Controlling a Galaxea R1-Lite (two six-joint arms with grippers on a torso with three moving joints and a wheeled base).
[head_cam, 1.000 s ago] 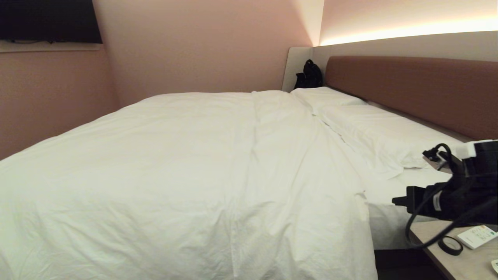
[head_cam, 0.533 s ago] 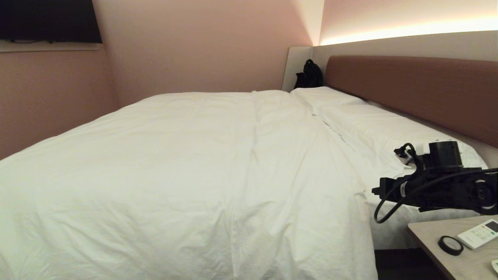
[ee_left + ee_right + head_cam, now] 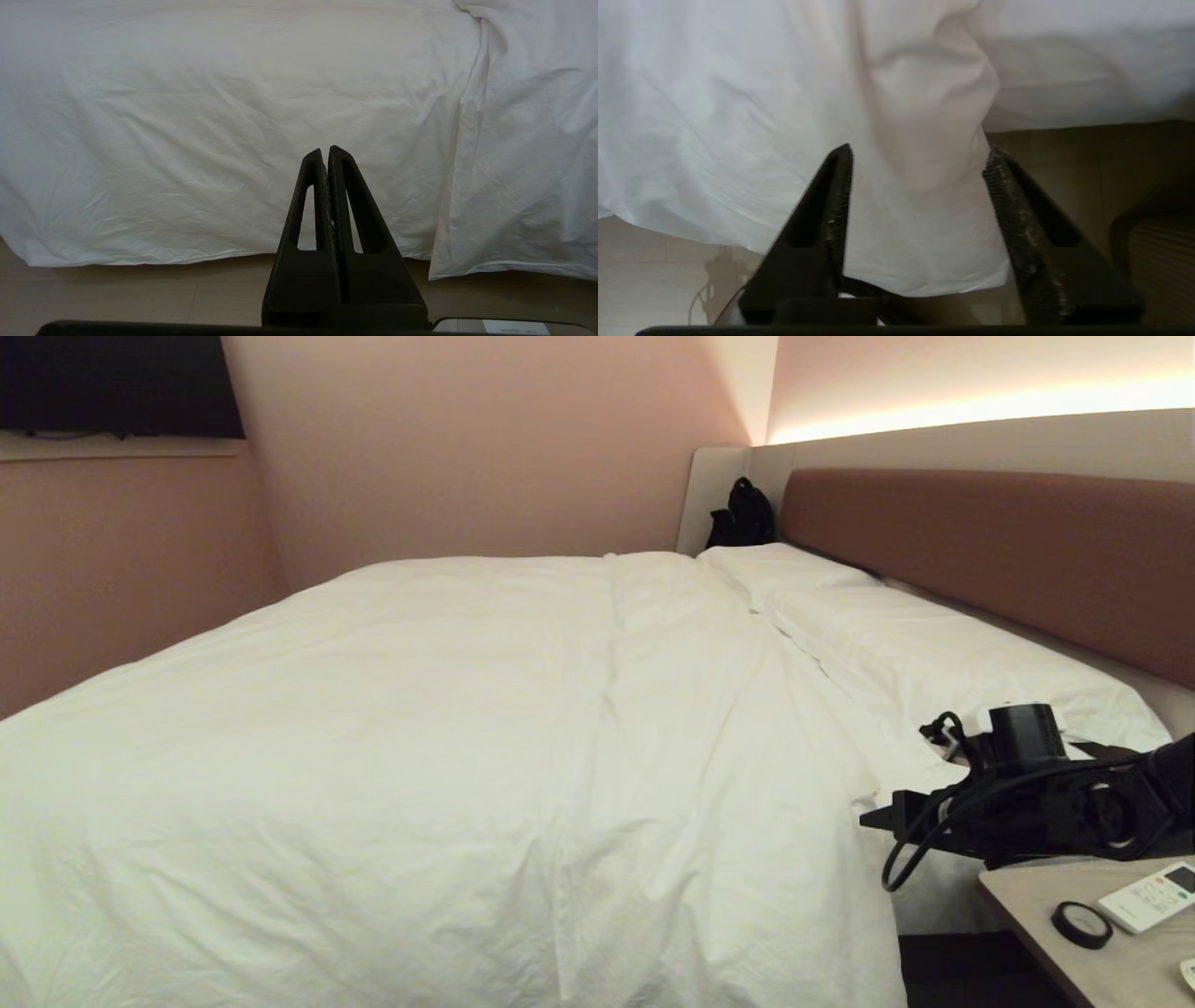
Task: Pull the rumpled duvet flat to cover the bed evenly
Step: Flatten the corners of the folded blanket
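The left gripper (image 3: 329,154) hangs low at the near side of the bed (image 3: 943,896), pressed shut on nothing, pointing at the duvet (image 3: 448,737) where it drapes over the bed's near edge almost to the floor (image 3: 140,294). It looks parked.

The right gripper (image 3: 920,163) is the one at work. In its wrist view the jaws stand wide apart, empty, with a hanging fold of the duvet's corner between and just beyond the fingers (image 3: 840,186); whether the cloth touches them I cannot tell. In the head view the right arm reaches in over the nightstand (image 3: 1083,952), which carries a tape roll (image 3: 1081,924) and a remote (image 3: 1146,896), toward the near right corner of the bed.

That corner is the point the coming move seems to turn on. The duvet's right edge runs from this near corner away toward the far side of the bed, and it stops short of the headboard (image 3: 990,551): a strip of sheet (image 3: 920,803) and two pillows (image 3: 934,663) lie bare between the edge and the headboard. So the cloth lies ahead of the right gripper and to its left, and the slack would have to come rightward, toward the headboard. The right arm is much the nearer to that edge; the left faces the middle of the near drape.

The duvet covers most of the bed, with one long crease running from near to far. At the far corner by the headboard sits a dark bag (image 3: 742,513).
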